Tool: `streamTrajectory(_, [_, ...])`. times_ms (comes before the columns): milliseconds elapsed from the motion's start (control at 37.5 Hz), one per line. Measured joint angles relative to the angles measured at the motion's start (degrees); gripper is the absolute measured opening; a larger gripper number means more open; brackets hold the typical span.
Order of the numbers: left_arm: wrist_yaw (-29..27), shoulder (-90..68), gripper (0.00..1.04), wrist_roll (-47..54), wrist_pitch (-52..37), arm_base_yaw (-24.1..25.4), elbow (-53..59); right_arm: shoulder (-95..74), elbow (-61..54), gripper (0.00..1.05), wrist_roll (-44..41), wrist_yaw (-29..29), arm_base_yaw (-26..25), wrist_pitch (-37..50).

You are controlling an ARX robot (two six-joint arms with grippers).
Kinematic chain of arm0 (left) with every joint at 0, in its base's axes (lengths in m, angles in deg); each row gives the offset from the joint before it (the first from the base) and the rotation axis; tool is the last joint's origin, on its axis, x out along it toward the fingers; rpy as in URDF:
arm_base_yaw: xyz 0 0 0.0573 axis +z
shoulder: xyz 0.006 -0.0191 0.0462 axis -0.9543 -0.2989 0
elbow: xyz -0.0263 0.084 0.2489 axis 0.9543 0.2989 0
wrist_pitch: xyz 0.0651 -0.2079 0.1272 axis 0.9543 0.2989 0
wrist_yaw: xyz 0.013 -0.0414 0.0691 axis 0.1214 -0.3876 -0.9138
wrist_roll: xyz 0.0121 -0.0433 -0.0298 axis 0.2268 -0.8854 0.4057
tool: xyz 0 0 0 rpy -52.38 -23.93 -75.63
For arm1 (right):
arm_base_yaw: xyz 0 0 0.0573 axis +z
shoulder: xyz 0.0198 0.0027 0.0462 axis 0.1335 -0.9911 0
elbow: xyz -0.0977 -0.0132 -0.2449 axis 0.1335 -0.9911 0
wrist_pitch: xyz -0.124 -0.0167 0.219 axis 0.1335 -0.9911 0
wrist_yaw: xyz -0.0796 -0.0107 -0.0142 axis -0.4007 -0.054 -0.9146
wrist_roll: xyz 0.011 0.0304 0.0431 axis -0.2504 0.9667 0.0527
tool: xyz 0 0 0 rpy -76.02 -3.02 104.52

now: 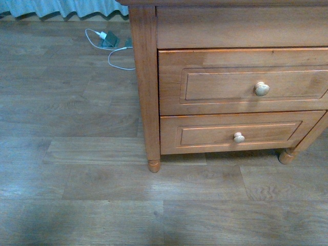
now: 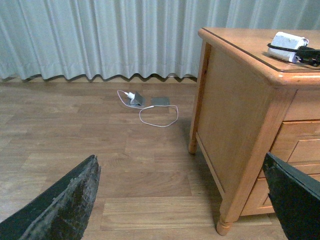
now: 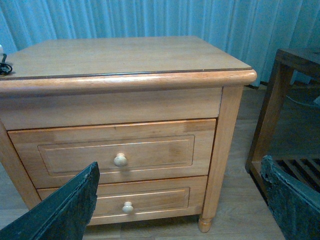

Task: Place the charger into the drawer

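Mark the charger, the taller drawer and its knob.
charger (image 2: 287, 42): left wrist view, on the white body, beside the black cord.
drawer (image 1: 220, 84): front view, on the recessed panel of its shut front.
knob (image 1: 262, 88): front view, on the middle of the round pale face.

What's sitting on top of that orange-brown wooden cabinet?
A small white-grey charger brick wrapped in black cord lies near one corner of the orange-brown wooden cabinet. The front view misses that top entirely.
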Motion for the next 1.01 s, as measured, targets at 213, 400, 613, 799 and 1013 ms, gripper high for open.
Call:
streamTrajectory(213, [0.0,0.0,0.98,0.0,0.0,0.0,0.0,0.0,0.0,0.96,0.0,0.0,0.0,0.0])
streamTrajectory(400, [0.0,0.0,0.98,0.0,0.0,0.0,0.0,0.0,0.0,0.96,0.0,0.0,0.0,0.0])
streamTrajectory(613, [0.1,0.0,0.98,0.0,0.0,0.0,0.0,-7.3,3.7,0.96,-10.2,14.4,-3.5,-10.6])
streamTrajectory(799, [0.0,0.0,0.98,0.0,0.0,0.0,0.0,-23.1,7.1,0.96,-14.4,11.7,-0.7,-4.1])
streamTrajectory(1013, [0.0,0.0,0.98,0.0,0.0,0.0,0.0,-45.7,12.4,0.96,-12.0,4.3,6.8,9.4])
